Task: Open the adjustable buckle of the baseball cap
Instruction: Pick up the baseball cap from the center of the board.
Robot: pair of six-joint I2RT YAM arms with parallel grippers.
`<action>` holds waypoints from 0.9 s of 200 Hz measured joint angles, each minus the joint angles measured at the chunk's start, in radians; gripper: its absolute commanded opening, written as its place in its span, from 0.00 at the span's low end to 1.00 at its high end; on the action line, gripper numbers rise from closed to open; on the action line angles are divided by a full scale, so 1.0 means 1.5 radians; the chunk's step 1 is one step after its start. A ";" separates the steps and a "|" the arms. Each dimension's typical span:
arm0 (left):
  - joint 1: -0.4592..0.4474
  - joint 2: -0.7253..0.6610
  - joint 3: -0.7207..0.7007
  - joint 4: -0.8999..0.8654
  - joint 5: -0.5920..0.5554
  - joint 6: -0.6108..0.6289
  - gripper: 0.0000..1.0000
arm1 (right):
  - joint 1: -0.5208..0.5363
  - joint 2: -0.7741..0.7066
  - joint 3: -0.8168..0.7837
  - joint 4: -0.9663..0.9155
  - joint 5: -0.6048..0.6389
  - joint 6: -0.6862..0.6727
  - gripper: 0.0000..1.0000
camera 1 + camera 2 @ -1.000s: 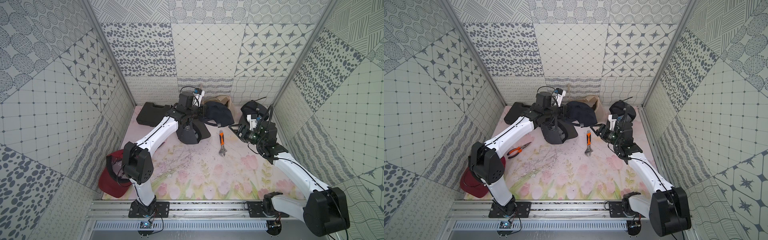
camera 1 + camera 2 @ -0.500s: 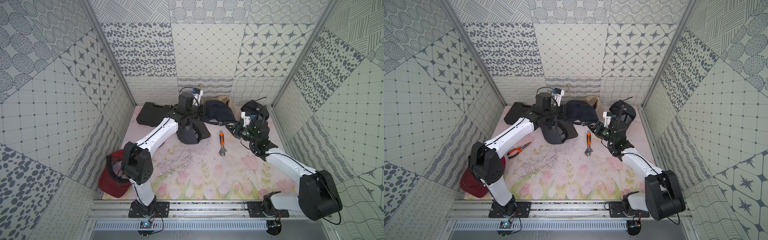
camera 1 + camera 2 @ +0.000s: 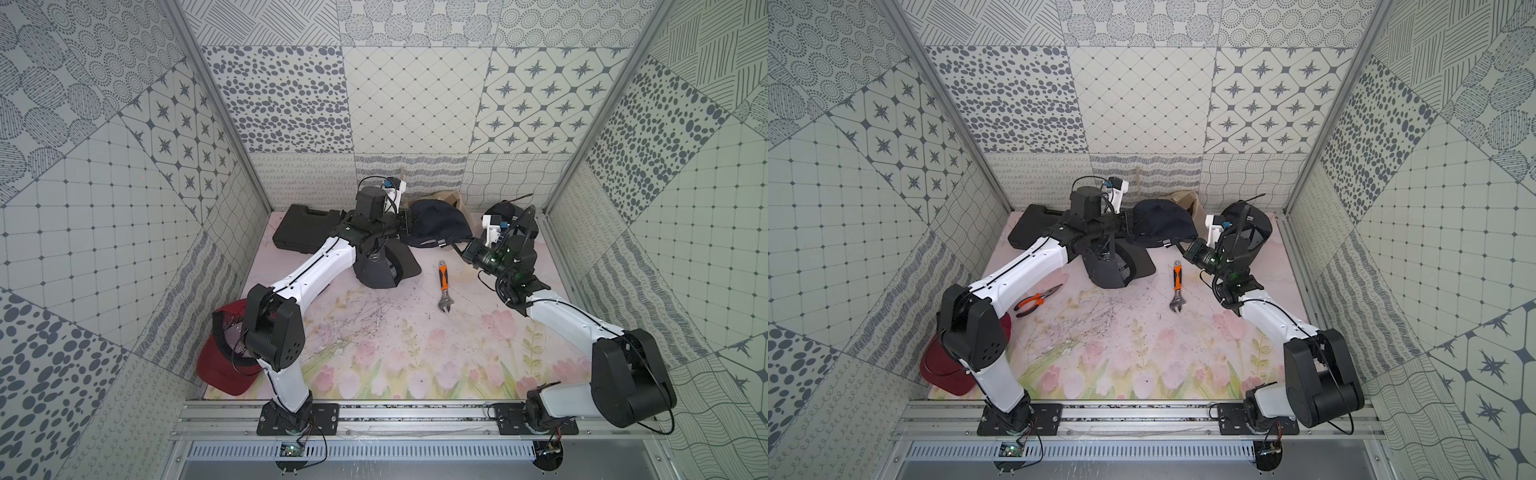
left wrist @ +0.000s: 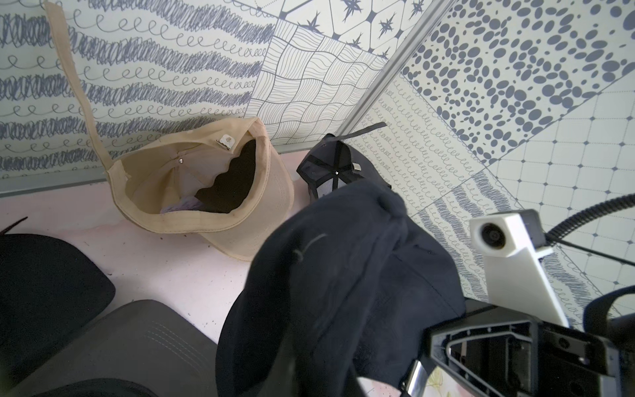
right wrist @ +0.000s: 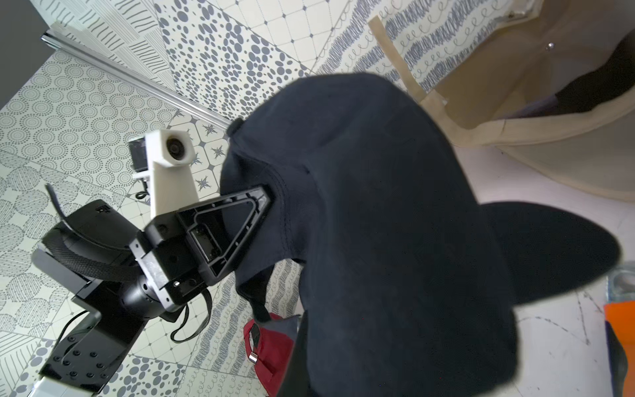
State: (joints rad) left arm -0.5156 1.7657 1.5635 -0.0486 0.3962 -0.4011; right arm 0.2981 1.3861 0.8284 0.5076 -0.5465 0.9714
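Observation:
A navy baseball cap [image 3: 434, 222] hangs off the mat at the back centre between both arms, also seen in a top view [image 3: 1160, 222]. My left gripper [image 3: 405, 222] meets its left side; one of its fingers [image 5: 240, 220] presses into the fabric, and the other is hidden. My right gripper [image 3: 457, 248] is shut on the cap's back edge. In the left wrist view the silver buckle [image 4: 416, 378] shows just beside the right gripper's finger [image 4: 481, 340]. The cap [image 4: 343, 292] covers both sets of jaws in the wrist views.
A tan cap [image 3: 446, 197] and a black cap [image 3: 505, 210] lie along the back wall. A dark grey cap [image 3: 382, 266] sits under my left arm, beside a black case [image 3: 307, 226]. An orange-handled wrench [image 3: 444, 284], pliers [image 3: 1038, 297] and a red cap [image 3: 224, 365] lie nearer.
My right gripper has moved in to the cap's back edge and closed there, its arm shifting pose. The left arm has stayed at the cap's left side.

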 measured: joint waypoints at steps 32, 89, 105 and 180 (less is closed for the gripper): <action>0.000 -0.007 -0.007 0.000 0.009 0.007 0.69 | -0.001 -0.006 0.046 -0.044 -0.024 -0.064 0.00; 0.006 -0.032 0.000 -0.013 0.068 0.083 0.73 | -0.017 -0.008 0.163 -0.224 -0.140 -0.238 0.00; 0.009 -0.042 0.003 -0.023 0.091 0.110 0.73 | -0.020 -0.007 0.201 -0.282 -0.175 -0.289 0.00; 0.030 -0.067 0.052 -0.113 0.181 0.244 0.74 | -0.021 0.016 0.305 -0.545 -0.243 -0.518 0.00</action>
State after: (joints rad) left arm -0.4706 1.6650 1.6413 -0.2180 0.6674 -0.0349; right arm 0.2661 1.4094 1.2854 -0.3096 -0.9108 0.1944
